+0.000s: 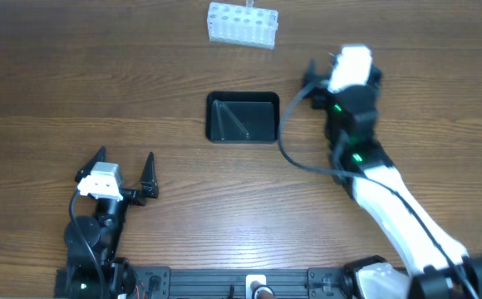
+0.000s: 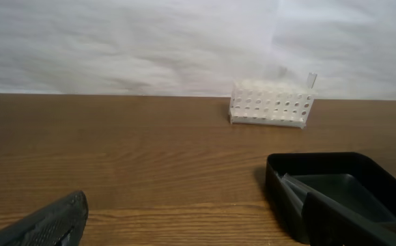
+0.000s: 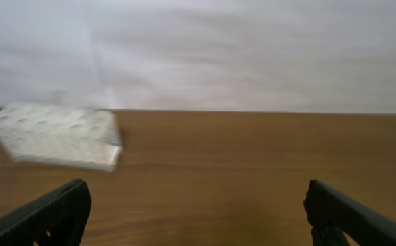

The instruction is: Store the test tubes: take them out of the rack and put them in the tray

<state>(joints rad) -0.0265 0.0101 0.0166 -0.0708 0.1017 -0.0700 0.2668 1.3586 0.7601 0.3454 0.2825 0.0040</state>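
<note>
White rack (image 1: 241, 23) stands beyond the black tray (image 1: 241, 96), apart from the right claw (image 3: 196, 198) and left claw (image 1: 125, 158), both spread wide

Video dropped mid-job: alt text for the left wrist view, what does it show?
A white rack with one upright tube at its end stands far across the wooden table; nearer, a black tray holds lying tubes. The left gripper hangs open, high over the wood.
</note>
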